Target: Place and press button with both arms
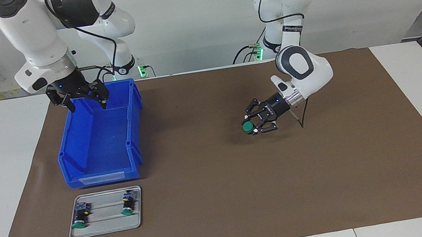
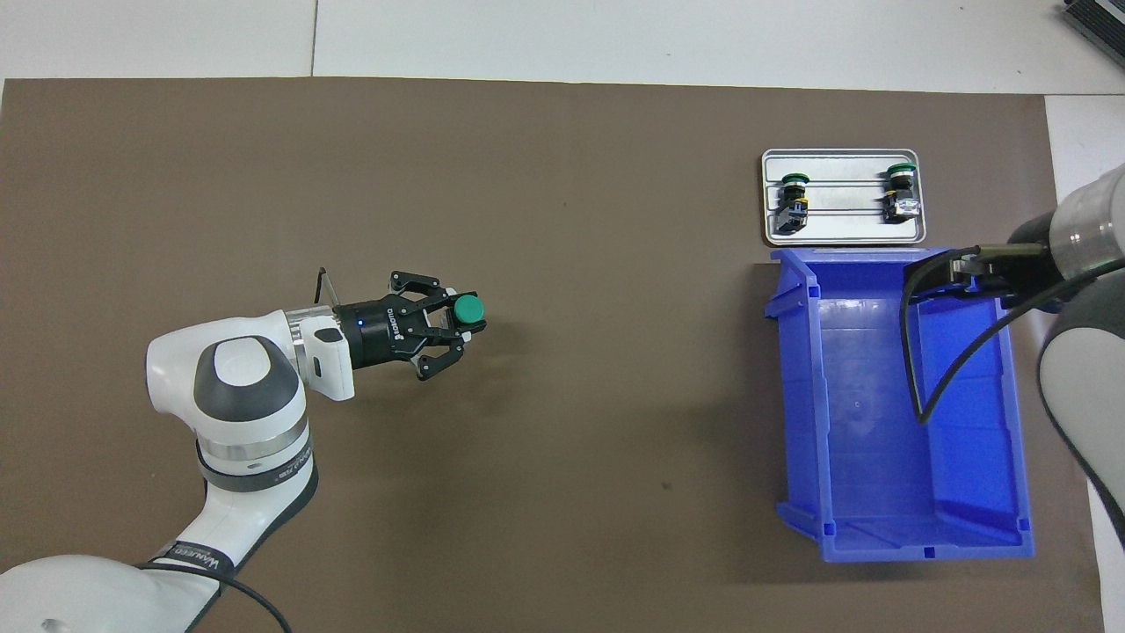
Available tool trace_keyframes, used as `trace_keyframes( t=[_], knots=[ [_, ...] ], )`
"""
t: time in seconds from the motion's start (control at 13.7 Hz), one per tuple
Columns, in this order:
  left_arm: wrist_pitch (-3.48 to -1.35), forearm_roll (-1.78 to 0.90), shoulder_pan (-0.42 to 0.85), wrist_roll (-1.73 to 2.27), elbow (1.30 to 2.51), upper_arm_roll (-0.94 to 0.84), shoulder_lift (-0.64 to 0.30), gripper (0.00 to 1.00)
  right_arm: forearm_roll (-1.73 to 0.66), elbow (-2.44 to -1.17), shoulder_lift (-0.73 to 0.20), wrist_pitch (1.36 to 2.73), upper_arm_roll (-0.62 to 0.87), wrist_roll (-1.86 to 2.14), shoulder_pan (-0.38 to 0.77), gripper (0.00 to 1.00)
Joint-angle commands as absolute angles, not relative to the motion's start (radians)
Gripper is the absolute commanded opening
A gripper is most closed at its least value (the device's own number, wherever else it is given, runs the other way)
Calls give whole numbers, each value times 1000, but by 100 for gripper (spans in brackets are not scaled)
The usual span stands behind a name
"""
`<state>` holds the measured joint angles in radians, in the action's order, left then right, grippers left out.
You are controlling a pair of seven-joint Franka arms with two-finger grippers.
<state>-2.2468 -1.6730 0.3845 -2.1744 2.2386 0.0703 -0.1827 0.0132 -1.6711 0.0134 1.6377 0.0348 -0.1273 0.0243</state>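
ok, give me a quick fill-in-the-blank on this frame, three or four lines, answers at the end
1. The left gripper holds a button with a ____ cap.
2. The number of buttons lying on the metal tray is ____.
3. The right gripper hangs open over the ____ bin.
4. The held button is over the brown ____, not in the bin.

Answers: green; two; blue; mat
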Motion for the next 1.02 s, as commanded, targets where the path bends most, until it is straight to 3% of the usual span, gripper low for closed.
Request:
trace_keyframes(
  t=[0.0,0.29,0.95],
  knots=[
    [-2156,-1785,359,-2281,2284,67,-176,11,-5,-1677,21,1635,38,-104,17,100],
    [-2046,-1997,347,-2439,2330,67,-204,13,-5,-1677,21,1635,38,-103,17,100],
    [-2030,-2062,362,-2540,2355,67,-248,14,-5,-1677,21,1635,38,-103,17,100]
  ],
)
